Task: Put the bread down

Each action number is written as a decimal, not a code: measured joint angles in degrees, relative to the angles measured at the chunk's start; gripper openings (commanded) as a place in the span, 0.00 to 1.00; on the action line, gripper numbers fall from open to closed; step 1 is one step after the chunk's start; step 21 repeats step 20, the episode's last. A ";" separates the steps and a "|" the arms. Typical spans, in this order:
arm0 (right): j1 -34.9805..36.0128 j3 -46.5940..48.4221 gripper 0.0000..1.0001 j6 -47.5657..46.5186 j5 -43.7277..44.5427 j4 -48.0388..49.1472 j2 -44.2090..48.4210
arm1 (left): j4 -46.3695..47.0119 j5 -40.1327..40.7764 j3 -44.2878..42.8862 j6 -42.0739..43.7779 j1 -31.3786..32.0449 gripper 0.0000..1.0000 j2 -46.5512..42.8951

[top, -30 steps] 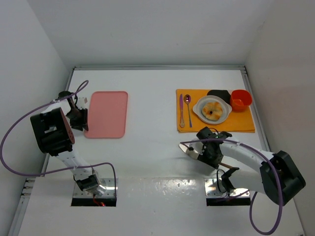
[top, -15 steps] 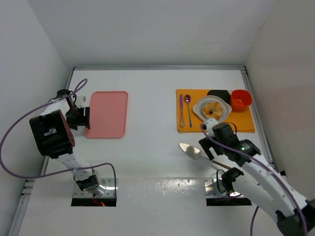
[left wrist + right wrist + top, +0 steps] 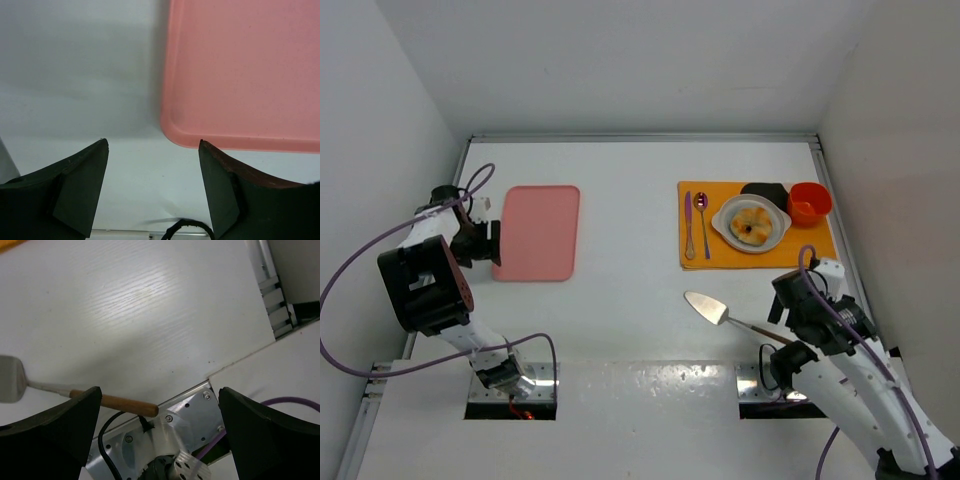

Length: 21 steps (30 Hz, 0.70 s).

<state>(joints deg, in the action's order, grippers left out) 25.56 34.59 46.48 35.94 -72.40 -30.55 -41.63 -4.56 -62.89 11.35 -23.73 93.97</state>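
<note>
The bread [image 3: 752, 224], a small golden-brown bun with a dark middle, lies in a white bowl [image 3: 726, 222] on the orange mat [image 3: 760, 256] at the back right. My right gripper [image 3: 788, 308] hangs open near the front right, well short of the bowl; in its wrist view the right gripper [image 3: 160, 390] holds nothing. My left gripper [image 3: 490, 243] is open at the left edge of the pink tray [image 3: 537, 232]. In the left wrist view the left gripper [image 3: 152, 145] is empty, with the tray's corner [image 3: 240, 75] just ahead.
A metal spatula [image 3: 705, 305] with a wooden handle [image 3: 115, 402] lies on the table left of my right gripper. On the mat stand a red cup [image 3: 809, 203], a black object [image 3: 765, 190], a knife [image 3: 689, 226] and a purple spoon [image 3: 702, 218]. Walls enclose the table.
My right gripper opened, left the spatula on the table and drew back to the right. My left gripper opened beside the tray's left edge.
</note>
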 measured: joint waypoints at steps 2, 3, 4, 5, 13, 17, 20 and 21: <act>-0.04 1.20 1.00 4.11 2.34 -1.75 0.02 | 0.22 -0.09 1.03 -0.15 0.00 0.79 0.00; -0.04 1.46 1.00 5.55 3.17 -2.16 0.09 | 0.28 -0.17 1.60 -0.28 0.00 0.79 0.00; -0.04 1.46 1.00 6.86 3.76 -2.62 0.24 | 0.42 -0.33 2.14 -0.46 0.00 0.79 0.00; -0.04 1.46 1.00 7.98 4.20 -3.19 0.35 | 0.46 -0.39 2.69 -0.55 0.00 0.81 0.00; -0.04 1.46 1.00 12.50 5.03 -4.68 2.34 | 1.46 -1.36 6.10 -1.16 0.00 0.84 0.00; -0.04 1.44 1.00 13.11 5.05 -4.83 3.67 | 1.84 -2.08 6.19 -1.14 0.00 0.87 -0.02; -0.04 1.44 1.00 13.35 5.05 -4.85 4.15 | 2.01 -2.19 6.19 -1.14 0.00 0.87 -0.02; -0.04 1.44 1.00 13.35 5.05 -4.85 4.15 | 2.01 -2.19 6.19 -1.14 0.00 0.87 -0.02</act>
